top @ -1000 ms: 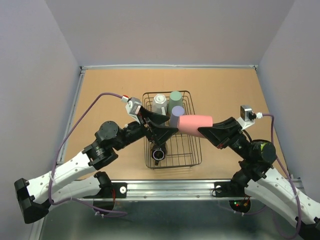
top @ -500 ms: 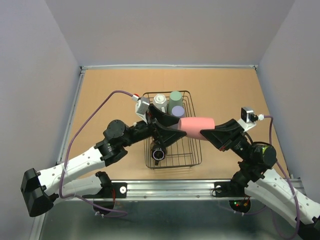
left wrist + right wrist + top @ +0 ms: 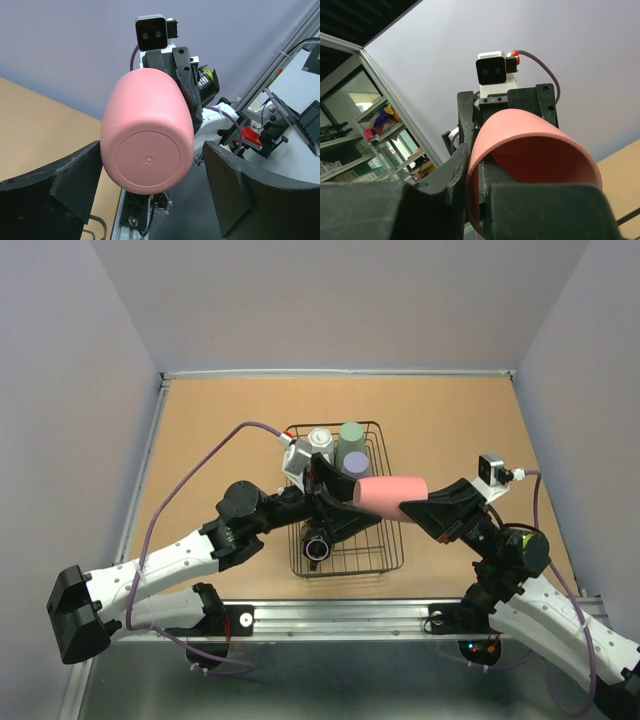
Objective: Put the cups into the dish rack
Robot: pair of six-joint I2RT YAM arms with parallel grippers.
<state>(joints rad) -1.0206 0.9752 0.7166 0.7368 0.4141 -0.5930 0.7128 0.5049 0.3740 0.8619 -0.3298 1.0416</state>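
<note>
At frame centre, I am holding the smooth red-pink handleless tumbler (image 3: 392, 492) sideways above the dark wire dish rack (image 3: 372, 552), my right gripper (image 3: 405, 508) pinching its rim. My left gripper (image 3: 347, 504) is spreading wide around the base. I judge it should centre there before clamping.

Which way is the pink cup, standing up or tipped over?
Tipped on its side. From above, the pink cup lies lengthwise in the right gripper; the left wrist camera faces its round bottom.
</note>
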